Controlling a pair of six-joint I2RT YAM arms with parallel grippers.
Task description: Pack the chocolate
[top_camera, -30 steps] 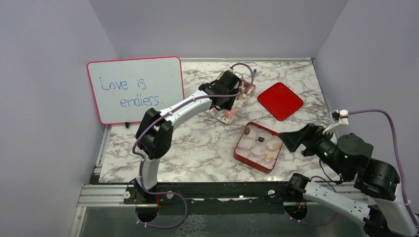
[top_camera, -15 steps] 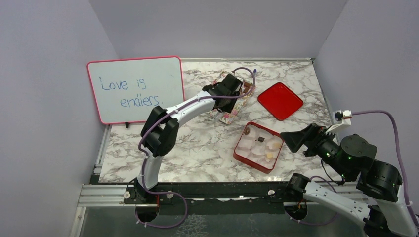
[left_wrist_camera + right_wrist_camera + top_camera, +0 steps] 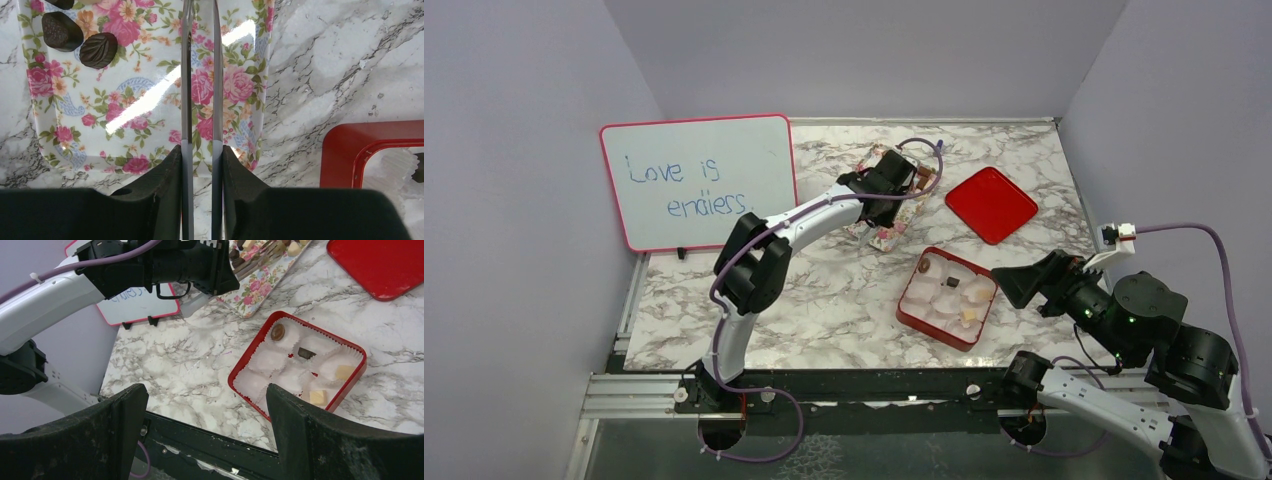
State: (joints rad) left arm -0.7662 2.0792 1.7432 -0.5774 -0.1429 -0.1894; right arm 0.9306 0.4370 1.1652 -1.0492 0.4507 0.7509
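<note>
The floral tray (image 3: 125, 125) lies at the back of the table, with dark chocolate (image 3: 61, 31) pieces at its far corner. My left gripper (image 3: 912, 182) reaches over this tray. The two thin arms of the metal tongs it holds stand a narrow gap apart and run off the top of the left wrist view, so their tips are hidden. The red box (image 3: 240, 365) of white paper cups holds a round brown chocolate (image 3: 278, 332), a dark square one (image 3: 306, 353) and cream ones (image 3: 316, 397). My right gripper (image 3: 205, 390) hangs wide open, empty, near the box's right side.
A red lid (image 3: 991, 204) lies at the back right, beyond the box. A whiteboard (image 3: 696, 180) with blue writing leans at the left. Grey walls close in both sides and the back. The black frame rail (image 3: 210, 432) runs along the near edge.
My left gripper has come down a little over the floral tray. The right arm has hardly moved, its jaws still wide.
</note>
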